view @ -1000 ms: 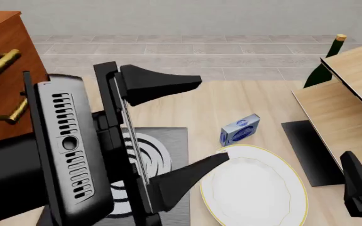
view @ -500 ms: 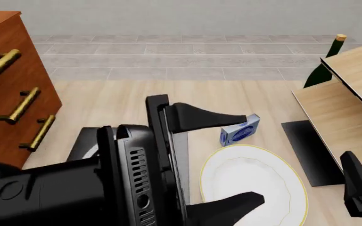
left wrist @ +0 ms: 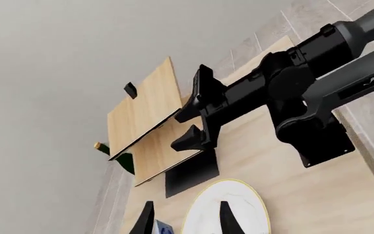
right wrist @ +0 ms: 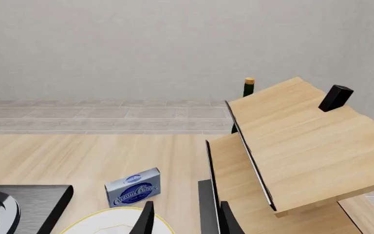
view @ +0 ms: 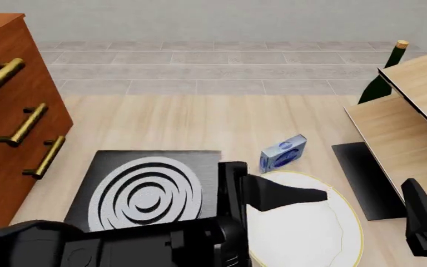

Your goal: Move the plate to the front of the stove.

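White plate (view: 302, 231) with thin gold rim lies flat on the light wood worktop (view: 169, 119), directly under the left jaws (view: 284, 196); only one black finger shows in the front view, reaching over the plate's far-left part, rest of the arm blocks the lower frame. Left wrist view shows two fingertips spread apart with the plate (left wrist: 229, 209) beyond and between them, nothing gripped, so left jaws open and empty. Stove (view: 150, 186), black slab with grey ringed burner, sits just left of the left jaws, its right edge close to the plate's rim; touching or not, cannot tell. Small blue box (view: 282, 153) stands just past the plate, ahead of the left jaws. Right jaws (view: 425, 222) rest at the worktop's right side, right of the plate and near a narrow black mat (view: 362, 178); right wrist view shows two fingertips slightly apart with nothing between, so open and empty. Wooden shelf unit (view: 413, 111) ahead of the right jaws, green bottle (view: 382, 78) behind it. Brown drawer cabinet (view: 9, 105) with brass handles far left of the left jaws.
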Robot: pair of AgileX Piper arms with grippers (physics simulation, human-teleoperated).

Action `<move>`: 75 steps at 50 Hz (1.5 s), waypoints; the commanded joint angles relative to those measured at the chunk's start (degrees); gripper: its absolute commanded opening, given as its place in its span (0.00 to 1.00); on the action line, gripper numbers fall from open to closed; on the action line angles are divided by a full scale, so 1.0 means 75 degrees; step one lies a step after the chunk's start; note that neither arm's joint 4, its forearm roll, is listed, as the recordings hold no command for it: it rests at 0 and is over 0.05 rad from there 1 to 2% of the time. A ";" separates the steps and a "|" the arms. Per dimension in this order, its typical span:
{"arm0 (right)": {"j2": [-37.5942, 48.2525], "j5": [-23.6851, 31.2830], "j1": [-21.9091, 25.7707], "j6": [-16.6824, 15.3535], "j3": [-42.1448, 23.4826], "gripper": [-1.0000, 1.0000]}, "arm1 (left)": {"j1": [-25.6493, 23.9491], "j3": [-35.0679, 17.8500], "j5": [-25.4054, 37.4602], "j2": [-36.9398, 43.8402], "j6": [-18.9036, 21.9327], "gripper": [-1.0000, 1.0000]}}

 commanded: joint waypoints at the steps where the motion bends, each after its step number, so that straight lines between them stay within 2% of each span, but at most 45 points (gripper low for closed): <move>1: 0.0000 0.0000 -0.0001 0.0000 0.0000 1.00 | -0.0138 0.0125 -0.0264 0.0371 0.0343 1.00; 29: 0.0001 0.0000 -0.0001 0.0000 0.0000 1.00 | -0.0396 0.0200 -0.0583 0.1254 0.0746 1.00; 75: 0.0000 0.0000 0.0001 -0.0002 0.0000 1.00 | 0.0159 0.0849 -0.1294 0.1816 0.1115 1.00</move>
